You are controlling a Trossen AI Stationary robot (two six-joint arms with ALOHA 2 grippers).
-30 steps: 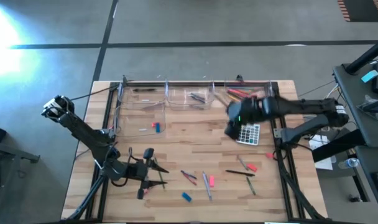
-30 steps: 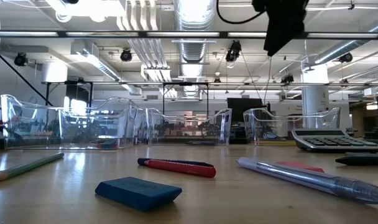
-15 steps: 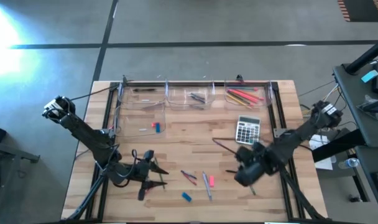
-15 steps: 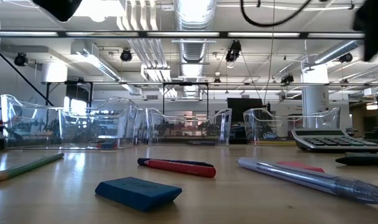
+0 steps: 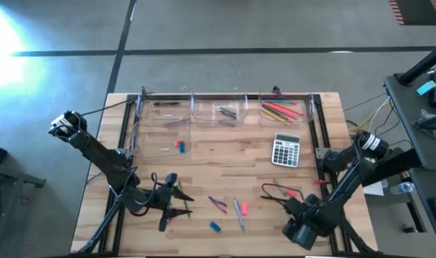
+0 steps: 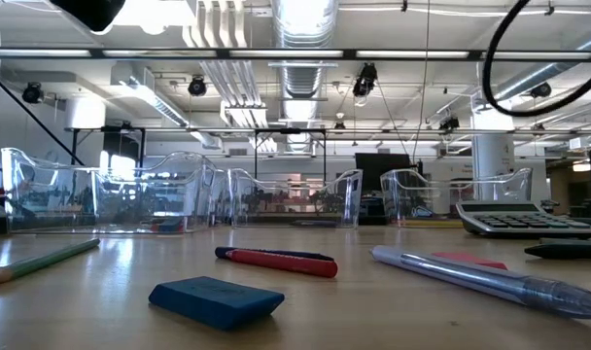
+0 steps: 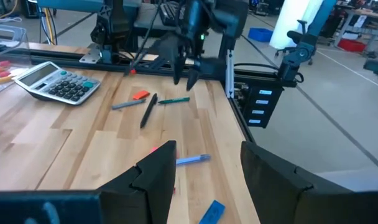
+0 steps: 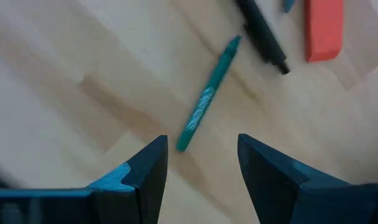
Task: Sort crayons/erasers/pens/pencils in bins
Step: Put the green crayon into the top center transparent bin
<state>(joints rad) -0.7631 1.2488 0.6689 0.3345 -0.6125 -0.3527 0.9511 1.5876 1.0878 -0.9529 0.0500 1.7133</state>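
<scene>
Right gripper [image 8: 198,171] fingers apart, empty, over green crayon [image 8: 207,102] near calculator [image 5: 285,150]; left gripper [image 7: 204,171] released, empty, well left of calculator

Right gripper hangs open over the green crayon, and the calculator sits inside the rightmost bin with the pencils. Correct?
Not quite. The calculator lies on the bare table, in front of the rightmost bin, as the high view shows. The rest holds: the right gripper hangs open over the green crayon, and the pencils lie in that bin.
</scene>
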